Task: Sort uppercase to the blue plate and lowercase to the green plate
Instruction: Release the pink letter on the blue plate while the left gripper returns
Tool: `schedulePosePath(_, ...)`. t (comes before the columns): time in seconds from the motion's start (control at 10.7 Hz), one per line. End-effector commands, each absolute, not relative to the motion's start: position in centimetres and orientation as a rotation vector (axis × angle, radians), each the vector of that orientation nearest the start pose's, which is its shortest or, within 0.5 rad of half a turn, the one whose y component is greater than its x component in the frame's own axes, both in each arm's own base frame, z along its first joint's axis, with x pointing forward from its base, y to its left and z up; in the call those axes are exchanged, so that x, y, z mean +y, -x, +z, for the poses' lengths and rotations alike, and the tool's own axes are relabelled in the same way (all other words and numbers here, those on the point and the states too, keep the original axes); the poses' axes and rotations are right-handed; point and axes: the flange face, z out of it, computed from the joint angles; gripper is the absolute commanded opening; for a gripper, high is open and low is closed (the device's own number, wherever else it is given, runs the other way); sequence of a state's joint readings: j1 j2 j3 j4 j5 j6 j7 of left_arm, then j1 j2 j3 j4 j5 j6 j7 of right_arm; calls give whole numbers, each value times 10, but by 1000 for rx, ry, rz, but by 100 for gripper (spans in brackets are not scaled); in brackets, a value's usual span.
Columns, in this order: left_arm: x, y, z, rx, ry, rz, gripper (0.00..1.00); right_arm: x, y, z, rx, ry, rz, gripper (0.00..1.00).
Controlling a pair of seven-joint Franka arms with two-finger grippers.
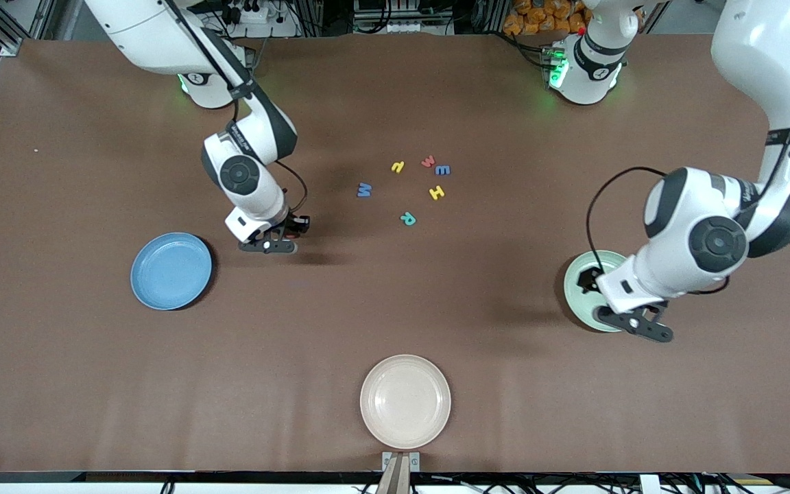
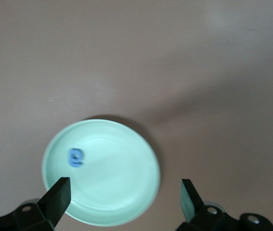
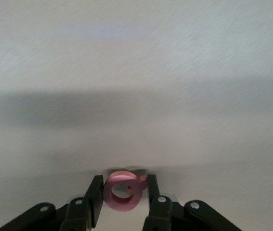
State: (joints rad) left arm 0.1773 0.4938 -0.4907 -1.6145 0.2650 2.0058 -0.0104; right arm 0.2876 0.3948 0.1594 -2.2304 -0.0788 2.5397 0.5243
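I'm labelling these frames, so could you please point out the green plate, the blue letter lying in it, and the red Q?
green plate (image 2: 141,159): left wrist view, rim.
blue letter (image 2: 76,158): left wrist view, its middle.
red Q (image 3: 123,191): right wrist view, its ring.

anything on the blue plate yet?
No: in the front view the blue plate is bare, while the right gripper holds the red Q in the air.

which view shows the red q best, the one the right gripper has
The right wrist view: the red Q sits clamped between the right gripper fingers, its ring and tail plain. In the front view the right gripper hangs over the table beside the blue plate, hiding the letter. The left wrist view misses it.
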Motion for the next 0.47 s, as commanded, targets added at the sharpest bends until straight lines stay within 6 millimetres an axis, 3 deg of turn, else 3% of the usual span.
schedulePosePath(0.0, -195, -621, 393, 474, 3106, 110, 100, 191, -520, 206, -81, 3183, 175, 39)
schedulePosePath(0.09, -227, -600, 405, 515, 3108, 135, 100, 166, -537, 217, -119, 3187, 236, 39)
schedulePosePath(0.38, -313, -557, 410, 243, 3151, 176, 100, 107, -566, 232, -288, 3164, 228, 40)
